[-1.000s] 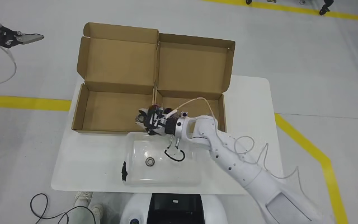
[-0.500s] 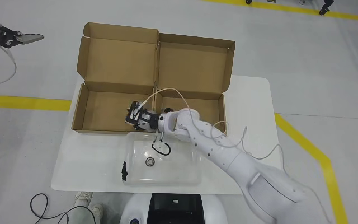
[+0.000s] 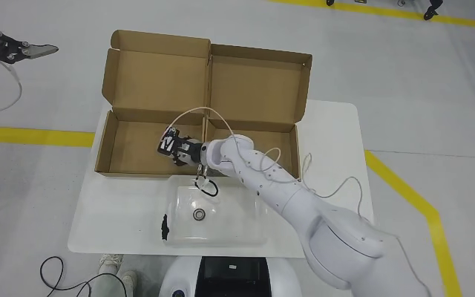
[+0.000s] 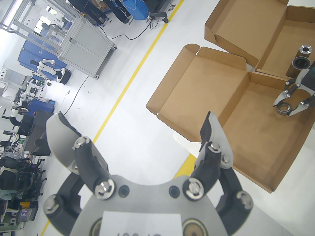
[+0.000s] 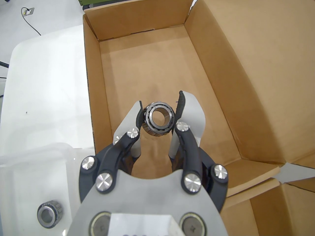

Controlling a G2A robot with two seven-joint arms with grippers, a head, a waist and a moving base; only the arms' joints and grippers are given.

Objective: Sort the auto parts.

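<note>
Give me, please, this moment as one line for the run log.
right gripper: shut on bearing, over left box | left gripper: open, empty, off the table | second bearing: in clear bin

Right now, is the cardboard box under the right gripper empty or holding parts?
Empty: the box shows a bare cardboard floor. The one bearing over it is clamped in the right gripper, not lying loose.

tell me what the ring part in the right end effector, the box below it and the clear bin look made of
The bearing looks like steel: grey, glossy, bright bore, ribbed roller cage. The box is matte brown cardboard, with folded flaps and creases. The bin is probably plastic: translucent, slightly frosted, rounded moulded corners.
</note>
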